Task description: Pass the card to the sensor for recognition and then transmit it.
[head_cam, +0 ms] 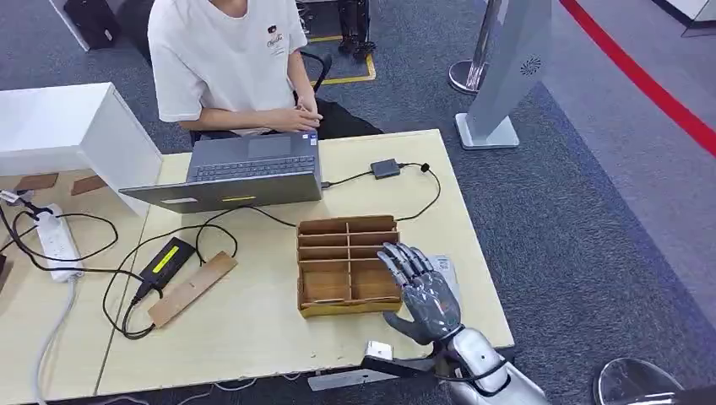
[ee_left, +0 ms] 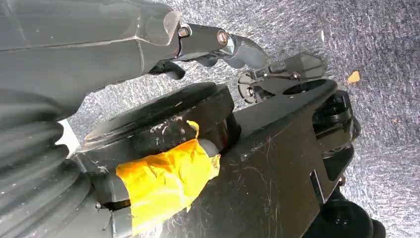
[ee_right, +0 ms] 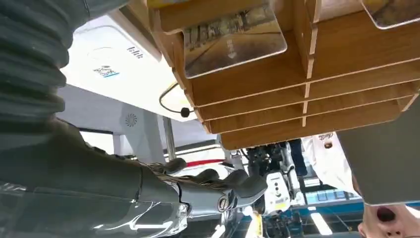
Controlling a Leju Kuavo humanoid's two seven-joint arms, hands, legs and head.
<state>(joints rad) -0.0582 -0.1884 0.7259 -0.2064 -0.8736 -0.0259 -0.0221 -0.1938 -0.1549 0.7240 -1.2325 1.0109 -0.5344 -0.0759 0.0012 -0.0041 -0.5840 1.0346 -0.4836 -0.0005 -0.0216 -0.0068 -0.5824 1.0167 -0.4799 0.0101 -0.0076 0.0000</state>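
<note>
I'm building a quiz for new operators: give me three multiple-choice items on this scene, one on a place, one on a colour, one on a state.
1. Where is the right hand?
A. over the wooden tray's right side
B. on the laptop
C. by the power strip

2. What colour is the label on the black device left of the tray?
A. red
B. yellow
C. blue

3. What does the right hand hold?
A. a card
B. a cable
C. nothing, fingers spread

Answers: 1 A, the head view shows it there; 2 B, the label is yellow; 3 C, its fingers are apart and empty.

A pale wooden table (head_cam: 253,312) stands on grey carpet (head_cam: 583,219). A red barrier belt runs above the floor. A white box (head_cam: 59,126) sits at the table's corner.
</note>
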